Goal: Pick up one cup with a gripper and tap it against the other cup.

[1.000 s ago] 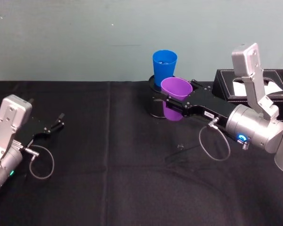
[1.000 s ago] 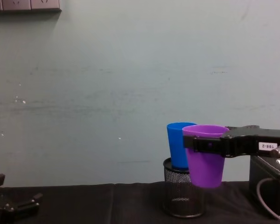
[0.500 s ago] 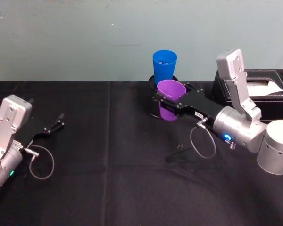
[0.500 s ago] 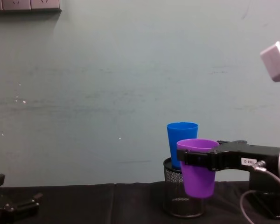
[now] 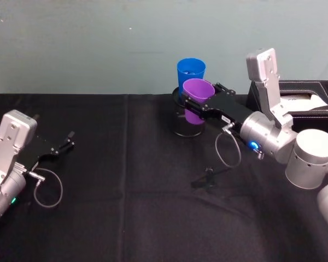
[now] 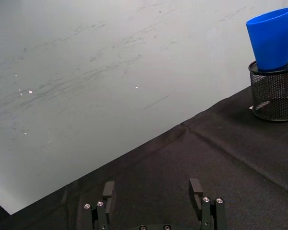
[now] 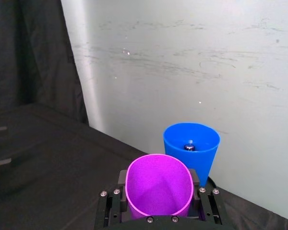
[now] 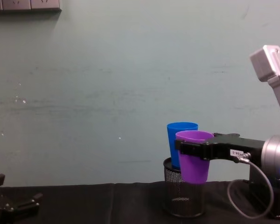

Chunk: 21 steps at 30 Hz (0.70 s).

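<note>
The right claw (image 5: 192, 102) reaches in from about four o'clock and is clamped around the purple cup (image 5: 197, 94), one black finger on each side of it. The purple cup is up in the air, off the black table (image 5: 153, 207), with its open end up. It hangs just in front of the blue cup (image 5: 191, 72), at about five o'clock from it. The two cups are very close, but I cannot tell if they touch. The blue cup stands on top of a black mesh holder (image 5: 183, 126) at the far side of the table, near twelve o'clock. A black box (image 5: 317, 97) sits over by two o'clock. The left claw (image 5: 64, 143) rests low at nine o'clock, well away from the cups, with its fingers (image 6: 196, 188) spread apart and nothing in them.
</note>
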Motion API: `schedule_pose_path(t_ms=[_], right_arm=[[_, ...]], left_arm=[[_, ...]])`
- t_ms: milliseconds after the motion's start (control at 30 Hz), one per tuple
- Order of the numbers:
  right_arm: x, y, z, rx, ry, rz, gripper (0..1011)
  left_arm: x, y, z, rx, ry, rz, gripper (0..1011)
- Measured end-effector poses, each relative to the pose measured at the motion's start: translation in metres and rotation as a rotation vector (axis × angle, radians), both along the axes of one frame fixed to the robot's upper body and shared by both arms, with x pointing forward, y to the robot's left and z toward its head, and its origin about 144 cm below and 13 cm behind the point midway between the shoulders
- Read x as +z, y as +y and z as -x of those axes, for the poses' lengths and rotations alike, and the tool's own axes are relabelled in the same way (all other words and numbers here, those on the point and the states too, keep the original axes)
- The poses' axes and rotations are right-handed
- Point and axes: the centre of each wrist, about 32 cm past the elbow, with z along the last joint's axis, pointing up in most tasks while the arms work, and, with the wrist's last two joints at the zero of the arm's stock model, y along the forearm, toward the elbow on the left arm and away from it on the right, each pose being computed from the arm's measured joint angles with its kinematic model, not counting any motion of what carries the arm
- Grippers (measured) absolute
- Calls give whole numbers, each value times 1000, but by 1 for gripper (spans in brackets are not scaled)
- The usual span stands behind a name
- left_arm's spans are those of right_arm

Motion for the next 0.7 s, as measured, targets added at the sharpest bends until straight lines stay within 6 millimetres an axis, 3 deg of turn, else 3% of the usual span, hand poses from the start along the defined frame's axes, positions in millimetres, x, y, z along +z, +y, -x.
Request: schedule_pose_path(t_ms=[700], right_arm=[[9, 7, -26, -17, 16, -6, 723]], left_arm=[[0, 0, 0, 0, 0, 0, 1000]])
